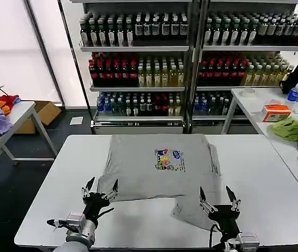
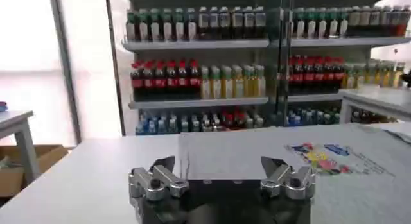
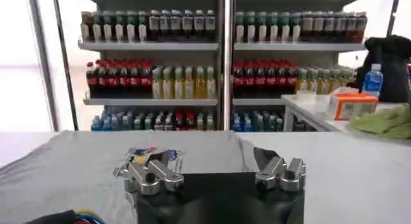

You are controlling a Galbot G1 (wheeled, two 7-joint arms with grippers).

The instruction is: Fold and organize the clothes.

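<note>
Shirt: we see one light grey shirt (image 1: 154, 170) spread on the white table (image 1: 259, 173), roughly at its middle, reaching from near the far edge toward the near edge.
Print: a small multicoloured print (image 1: 166, 159) faces up on the chest; it also shows in the left wrist view (image 2: 324, 158) and the right wrist view (image 3: 144, 156).
Folds: the shirt's sides look turned in, and a loose flap of cloth (image 1: 191, 210) lies at the near right corner, creased and out of line with the rest.
Left gripper: our left gripper (image 1: 101, 189) sits at the shirt's near left corner, fingers spread apart and pointing away from us, holding nothing; whether a fingertip touches the hem we cannot tell. In the left wrist view (image 2: 218, 167) the fingers stand wide over bare table and the shirt's edge.
Right gripper: our right gripper (image 1: 217, 198) is over the near right flap, fingers likewise spread, nothing between them; the right wrist view (image 3: 215, 171) shows the same gap.
Side table: to the right, a second table (image 1: 254, 105) carries a lime-green cloth (image 1: 286, 127), an orange box (image 1: 276, 112) and a bottle (image 1: 294, 93).
Behind: shelves (image 1: 191, 63) packed with drink bottles.
</note>
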